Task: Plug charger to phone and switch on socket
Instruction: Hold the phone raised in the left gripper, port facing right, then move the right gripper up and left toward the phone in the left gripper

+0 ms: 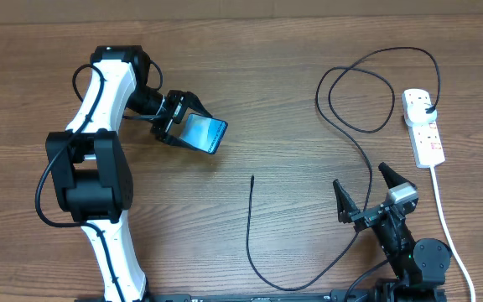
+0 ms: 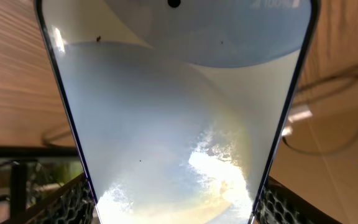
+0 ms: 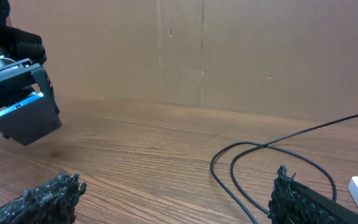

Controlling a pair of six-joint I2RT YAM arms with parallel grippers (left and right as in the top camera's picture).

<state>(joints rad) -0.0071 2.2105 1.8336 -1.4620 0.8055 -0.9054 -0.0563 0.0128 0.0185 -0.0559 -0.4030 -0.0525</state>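
On the left, our left fingers (image 1: pixel 193 101) pinch the phone (image 1: pixel 207 134) by its long edges and hold it tilted with the screen lit, apparently clear of the counter (image 1: pixel 292 75). Its glass nearly fills the left wrist view. As we judge it, the step in hand is bringing the tip and the port together, so we would keep that pinch steady and turn the phone's port end toward the middle. There the charger (image 1: pixel 251 218) lies loose, its small tip pointing up the counter, well apart from the phone. We would grasp it just behind the tip so it cannot flop, then push in line with the port. Our right fingers (image 1: pixel 342 203) stand spread wide and empty beside the cable. Farther right lies the socket (image 1: pixel 423 127), with the charger's white plug seemingly seated in it and the switch yet to be pressed. The counter is wood-grain, and a plain brown wall (image 3: pixel 241 50) backs it.
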